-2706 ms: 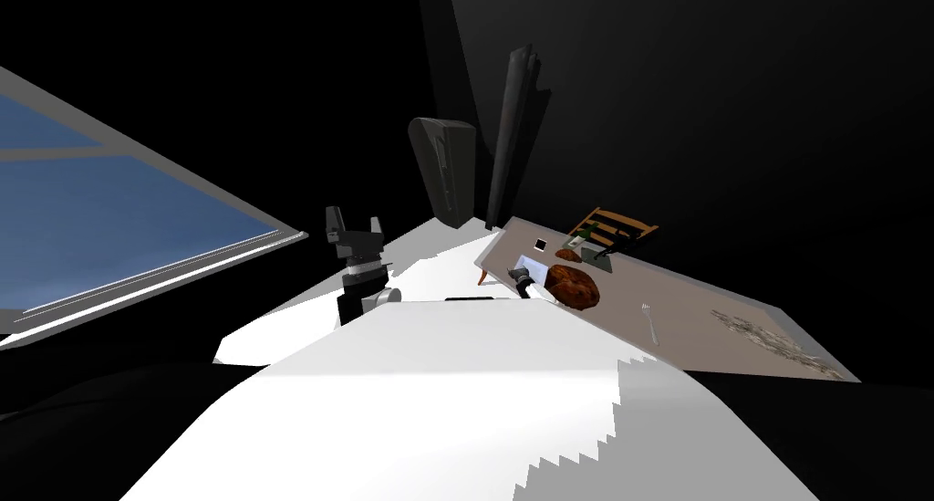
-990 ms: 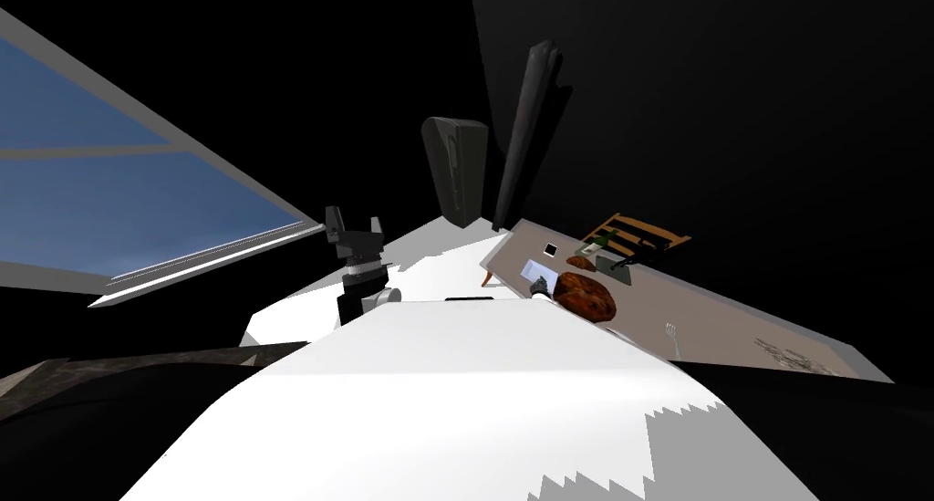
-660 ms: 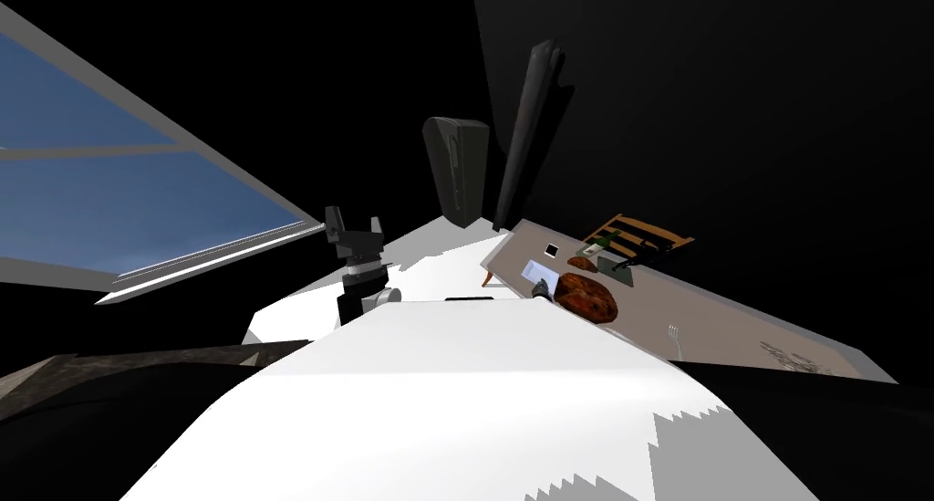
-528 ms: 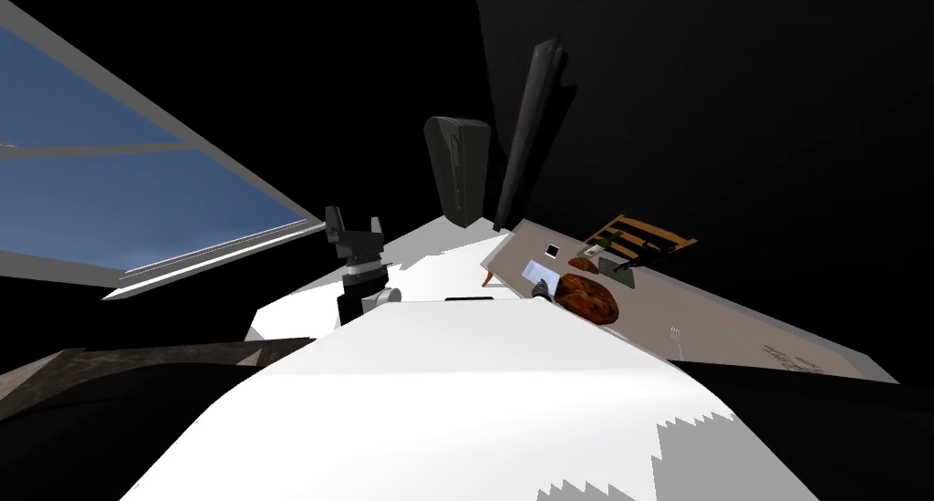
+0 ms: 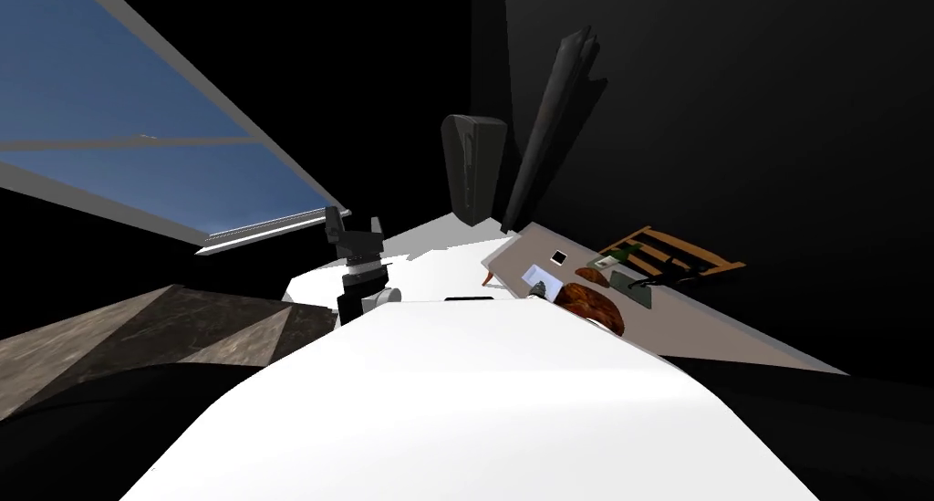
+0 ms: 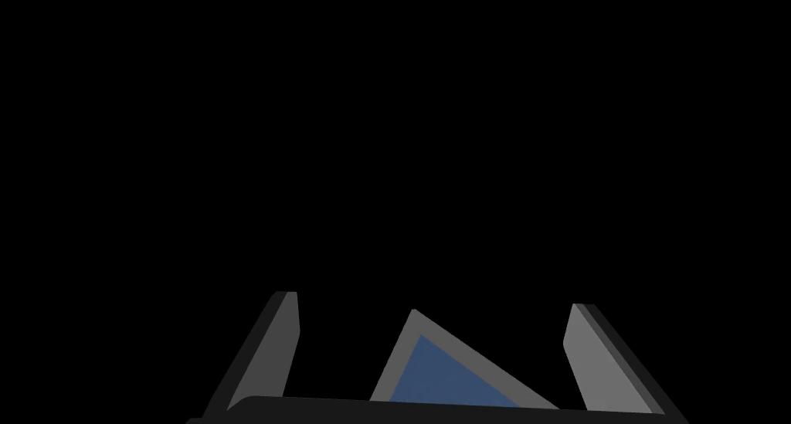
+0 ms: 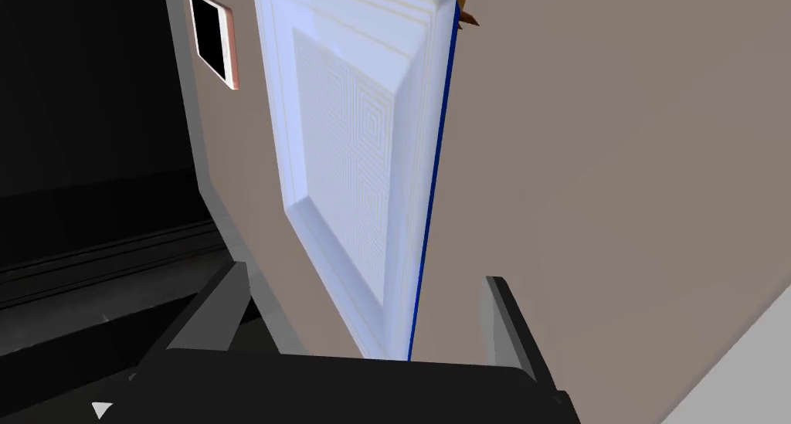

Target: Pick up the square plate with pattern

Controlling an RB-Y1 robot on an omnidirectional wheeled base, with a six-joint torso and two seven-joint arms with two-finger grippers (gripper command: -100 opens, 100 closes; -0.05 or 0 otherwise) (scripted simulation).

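Head high, right wrist close; shared plate (image 5: 540, 276) (image 7: 347, 157)

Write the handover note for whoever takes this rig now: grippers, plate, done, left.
Right gripper: open, fingers on either side of the near end of the square plate, not closed on it.
Left gripper: open, held up at my left, idle.
Plate: pale, fine square pattern, blue rim, lying on the brown-grey table near its edge.
Done: approach and alignment.
Left: close the fingers, lift.
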